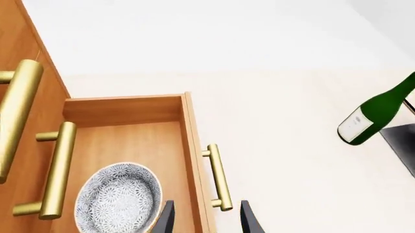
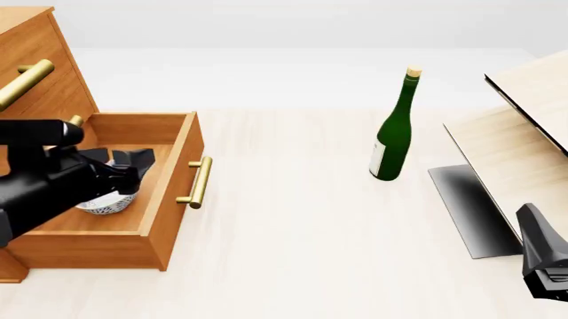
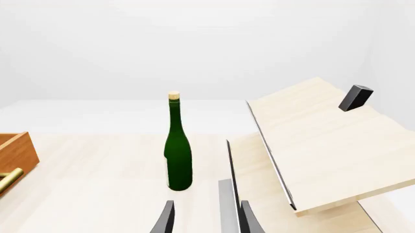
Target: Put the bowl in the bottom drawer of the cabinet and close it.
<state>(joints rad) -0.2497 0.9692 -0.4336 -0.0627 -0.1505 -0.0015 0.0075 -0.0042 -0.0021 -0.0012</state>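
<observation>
Bowl point(image 1: 118, 196) sits inside the bottom drawer point(image 2: 169, 179), resting on the drawer floor, just beside the left gripper point(image 1: 204, 218) and a little toward the cabinet point(image 2: 36, 60) side of it. So the placing part looks done; the drawer stands pulled out wide, closing is what's left. In the left wrist view both finger tips show with a clear gap between them and nothing in it, so the left gripper is open and empty; the bowl's rim lies right next to one fingertip, and I can't tell if they touch. The drawer's front panel and its brass handle point(image 1: 218, 177) run between the two fingers ahead of the tips in that view, so the gripper hangs roughly over the front edge of the drawer. From the front camera the left arm's dark body covers part of the bowl, only its lower rim peeks out. Right gripper point(image 3: 204, 218) hangs well apart from the drawer on the other side of the table, fingers spread, holding nothing; ahead of it stands the green bottle point(image 3: 178, 150), upright, and beside it the pale wood structure point(image 3: 324, 141). Judgement: roughly halfway or more; the remaining step is getting the left gripper clear of the drawer and pushing the front panel shut.
</observation>
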